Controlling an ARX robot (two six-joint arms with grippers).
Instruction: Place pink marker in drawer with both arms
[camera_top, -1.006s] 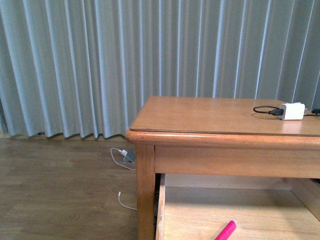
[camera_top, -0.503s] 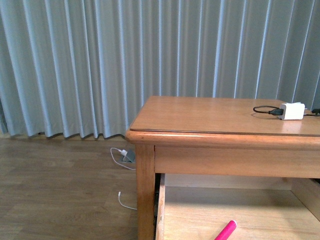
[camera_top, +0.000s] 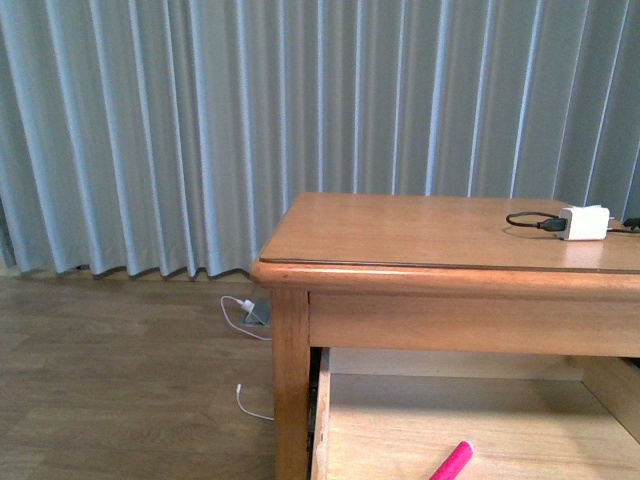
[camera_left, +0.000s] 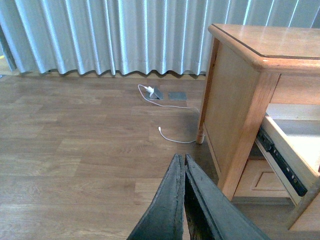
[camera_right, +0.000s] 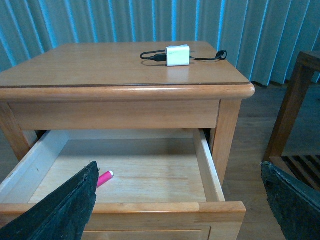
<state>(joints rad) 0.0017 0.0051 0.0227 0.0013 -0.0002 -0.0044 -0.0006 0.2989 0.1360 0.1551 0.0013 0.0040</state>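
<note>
The pink marker (camera_top: 452, 462) lies on the pale floor of the pulled-out drawer (camera_top: 420, 425) of the wooden dresser; in the right wrist view the pink marker (camera_right: 104, 178) shows partly behind a finger, inside the drawer (camera_right: 205, 165). My right gripper (camera_right: 182, 200) hangs open and empty above the drawer's front edge, its fingers (camera_right: 65, 210) spread wide. My left gripper (camera_left: 181, 162) is shut on nothing, out over the floor to the left of the dresser. Neither arm shows in the front view.
A white charger block (camera_top: 584, 222) with a black cable lies on the dresser top (camera_top: 400, 230). A white cable (camera_left: 170, 135) trails on the wooden floor by the dresser leg. Grey curtains hang behind. A wooden frame (camera_right: 295, 100) stands right of the dresser.
</note>
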